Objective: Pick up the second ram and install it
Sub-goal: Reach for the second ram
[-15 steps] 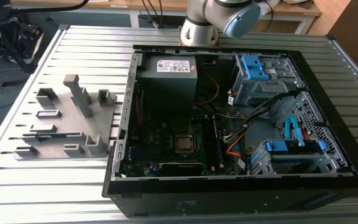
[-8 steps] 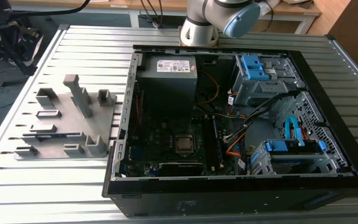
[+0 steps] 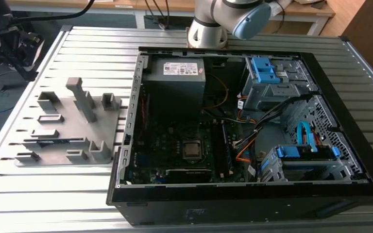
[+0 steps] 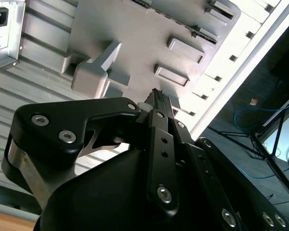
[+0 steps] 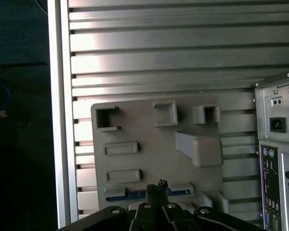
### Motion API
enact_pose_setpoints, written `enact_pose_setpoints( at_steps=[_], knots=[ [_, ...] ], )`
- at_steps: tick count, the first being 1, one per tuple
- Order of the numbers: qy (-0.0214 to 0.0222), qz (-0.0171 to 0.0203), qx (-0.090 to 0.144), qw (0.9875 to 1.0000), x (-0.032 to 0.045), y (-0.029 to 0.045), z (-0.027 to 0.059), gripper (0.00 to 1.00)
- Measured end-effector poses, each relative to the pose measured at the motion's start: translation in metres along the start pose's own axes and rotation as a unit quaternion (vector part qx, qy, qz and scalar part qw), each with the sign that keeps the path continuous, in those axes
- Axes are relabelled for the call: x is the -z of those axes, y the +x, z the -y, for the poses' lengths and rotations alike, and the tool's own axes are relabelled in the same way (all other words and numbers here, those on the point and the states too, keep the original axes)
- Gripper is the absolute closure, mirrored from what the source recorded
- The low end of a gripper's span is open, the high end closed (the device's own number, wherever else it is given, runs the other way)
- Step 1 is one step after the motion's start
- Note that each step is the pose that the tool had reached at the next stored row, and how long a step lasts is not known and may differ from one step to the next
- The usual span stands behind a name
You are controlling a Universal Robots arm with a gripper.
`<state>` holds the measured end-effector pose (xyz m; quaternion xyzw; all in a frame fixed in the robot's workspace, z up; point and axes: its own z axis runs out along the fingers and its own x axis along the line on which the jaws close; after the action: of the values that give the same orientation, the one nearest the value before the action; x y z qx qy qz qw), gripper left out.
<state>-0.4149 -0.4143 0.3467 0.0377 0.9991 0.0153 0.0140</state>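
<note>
Above the grey plastic holder plate [image 5: 149, 156] hangs the black pincer [image 5: 157, 186], closed and empty. The long blue-green second ram [image 5: 127, 195] sits slotted in that plate.

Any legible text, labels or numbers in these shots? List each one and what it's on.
No text here can be read.
White sticker on the power supply, exterior view: carries print, too small to read.
Small badge on the case front, exterior view: blurred, unreadable.
Second ram in the grey holder plate, first wrist view: no print legible on its visible blue edge.
Case rear panel, first wrist view: no markings legible.
</note>
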Motion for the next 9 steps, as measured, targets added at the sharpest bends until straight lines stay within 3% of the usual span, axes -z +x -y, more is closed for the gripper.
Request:
enact_pose_setpoints(
  at_steps=[9],
  knots=[
    [0.0007,0.0000,0.000,1.0000,-0.0075,0.0042,0.0005,0.90]
  ],
)
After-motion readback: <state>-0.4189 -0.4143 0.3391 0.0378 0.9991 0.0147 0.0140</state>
